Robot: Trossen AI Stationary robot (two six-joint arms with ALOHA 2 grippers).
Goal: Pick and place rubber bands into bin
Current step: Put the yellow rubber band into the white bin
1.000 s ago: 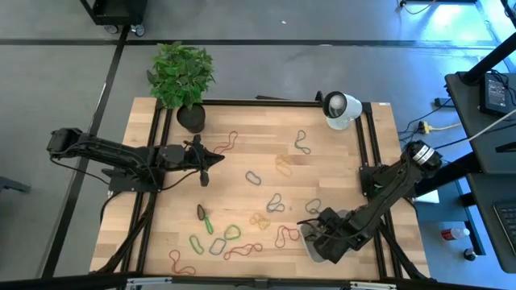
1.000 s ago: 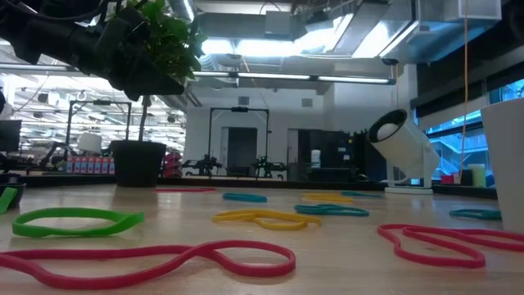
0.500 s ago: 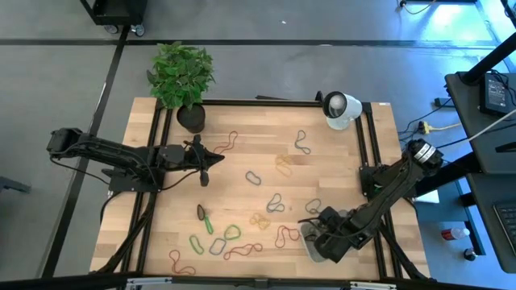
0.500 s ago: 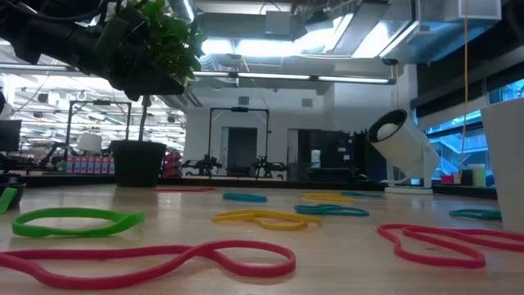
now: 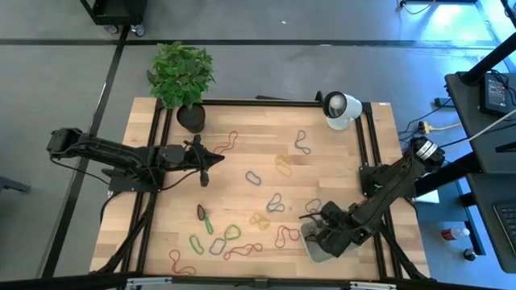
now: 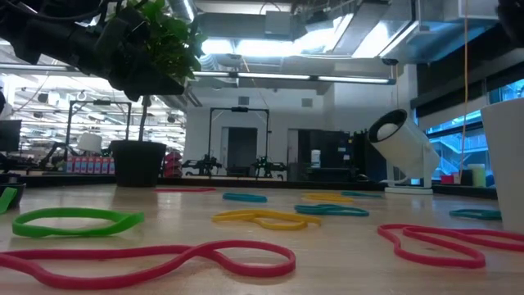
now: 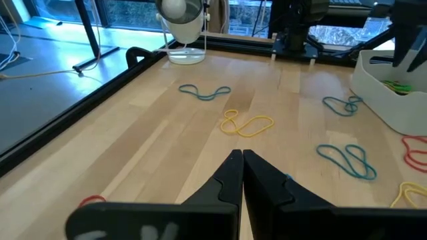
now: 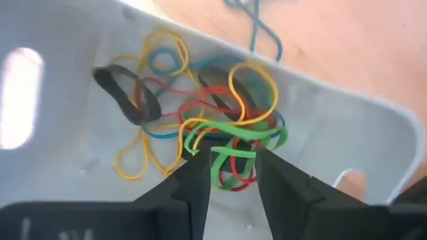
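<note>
Many rubber bands lie flat across the wooden table: a red one (image 5: 228, 142), a teal one (image 5: 301, 143), a yellow one (image 5: 284, 163) and green ones (image 5: 232, 233). The low view shows a green band (image 6: 78, 220) and a red one (image 6: 164, 260). The pale bin (image 5: 310, 242) stands near the table's near right corner and holds a tangle of bands (image 8: 200, 107). My right gripper (image 8: 233, 177) is open, pointing down into the bin with a green band (image 8: 223, 157) below its fingers. My left gripper (image 5: 208, 167) is shut and waits over the table's left half. My right gripper has the green band (image 8: 221, 167) lying beneath its open fingers. That band spreads over the pile in the bin. I cannot tell whether a finger touches it.
A black plant pot (image 5: 191, 118) stands at the far left and a white round device (image 5: 340, 109) at the far right. Black frame rails (image 5: 367, 145) run along both sides of the table. Bare wood lies in front of my left gripper (image 7: 241, 160).
My right gripper has drawn slightly up and toward the far edge over the bin. The left arm and the bands on the table have stayed still.
</note>
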